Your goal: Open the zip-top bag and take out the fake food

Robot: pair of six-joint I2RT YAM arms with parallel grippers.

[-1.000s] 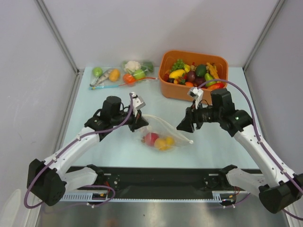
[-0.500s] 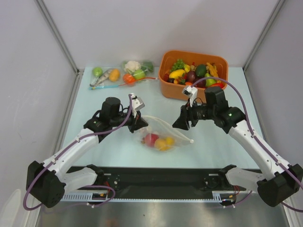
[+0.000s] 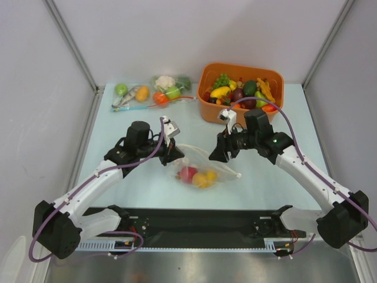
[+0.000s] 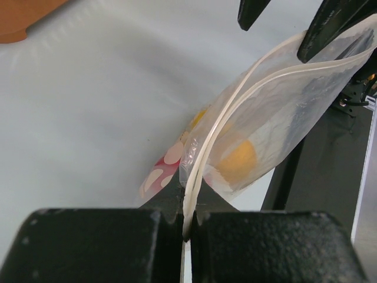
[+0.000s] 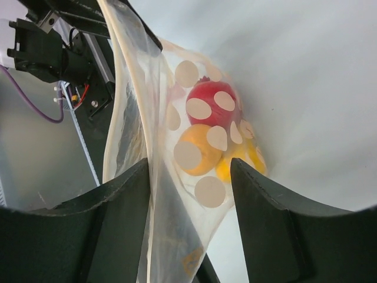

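Pinching the zip-top bag (image 3: 199,159) by its strip, the left tool (image 4: 187,233) holds it on the desk (image 3: 135,183), arm-side of the orange bin (image 3: 207,109). The right tool (image 5: 188,171) is spread at the other lip (mouth barely parted); the fake food (image 3: 199,176) sits inside, none removed.

**Hidden, clipped and blurred parts**

From above, the left claw (image 3: 173,154) had its tips in view, out past its own wrist. The film of the zip-top bag (image 3: 200,155) was too faint to trace its mouth. Items in the orange bin (image 3: 206,106) and the far bags (image 3: 135,108) were small, but several could be named. In the left wrist view that claw's fingers (image 4: 100,244) were a blurred mass cut by the bottom edge, covering much of the red fruit (image 4: 159,177). The right claw (image 4: 272,43) was clipped by the top edge, and its contact with the bag lip was unclear. In the right wrist view one yellow-orange fruit (image 5: 253,159) lay beside another, mostly in view, and the bag ran off the bottom edge.
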